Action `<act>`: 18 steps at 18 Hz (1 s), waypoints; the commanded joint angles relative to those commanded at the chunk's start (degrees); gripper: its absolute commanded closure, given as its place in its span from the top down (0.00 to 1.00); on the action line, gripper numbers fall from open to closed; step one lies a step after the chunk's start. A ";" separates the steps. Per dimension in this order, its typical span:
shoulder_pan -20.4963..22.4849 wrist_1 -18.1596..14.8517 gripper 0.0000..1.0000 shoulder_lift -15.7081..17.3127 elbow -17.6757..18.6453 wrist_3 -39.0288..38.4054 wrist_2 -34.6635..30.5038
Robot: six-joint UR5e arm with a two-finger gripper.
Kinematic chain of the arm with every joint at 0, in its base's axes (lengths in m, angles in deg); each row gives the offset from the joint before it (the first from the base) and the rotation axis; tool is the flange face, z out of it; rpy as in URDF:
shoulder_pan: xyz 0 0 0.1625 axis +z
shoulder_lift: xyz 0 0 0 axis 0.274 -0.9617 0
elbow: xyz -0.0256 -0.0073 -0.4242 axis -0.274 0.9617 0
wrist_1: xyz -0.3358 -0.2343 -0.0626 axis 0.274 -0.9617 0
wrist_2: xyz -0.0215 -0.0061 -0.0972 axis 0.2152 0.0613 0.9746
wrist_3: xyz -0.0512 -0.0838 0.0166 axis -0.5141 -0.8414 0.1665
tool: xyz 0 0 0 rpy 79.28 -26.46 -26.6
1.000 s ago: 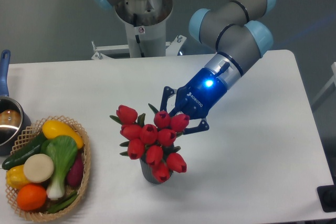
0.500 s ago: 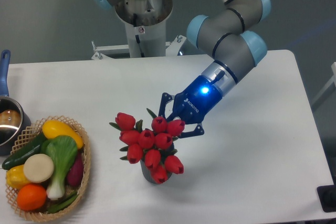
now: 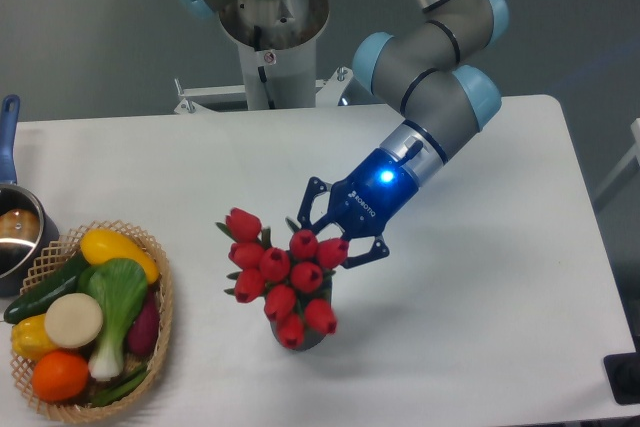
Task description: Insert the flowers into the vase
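Note:
The flowers, a bunch of red tulip buds with green leaves, hang tilted over the vase. The vase is a small dark grey cylinder at the table's front middle. The buds hide most of it, and only its lower wall shows. My gripper reaches in from the upper right and is opening on the bunch at its right side. Its left fingertip is hidden behind the buds. The lowest buds lie right over the vase's mouth; the stems are hidden.
A wicker basket with vegetables stands at the front left. A steel pot with a blue handle sits at the left edge. The arm's base stands behind the table.
My gripper and the flowers have moved down, and the bunch sits lower over the vase. The vase has not moved.

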 joint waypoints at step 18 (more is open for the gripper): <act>9.84 -0.18 1.00 4.39 -2.80 -0.18 -13.94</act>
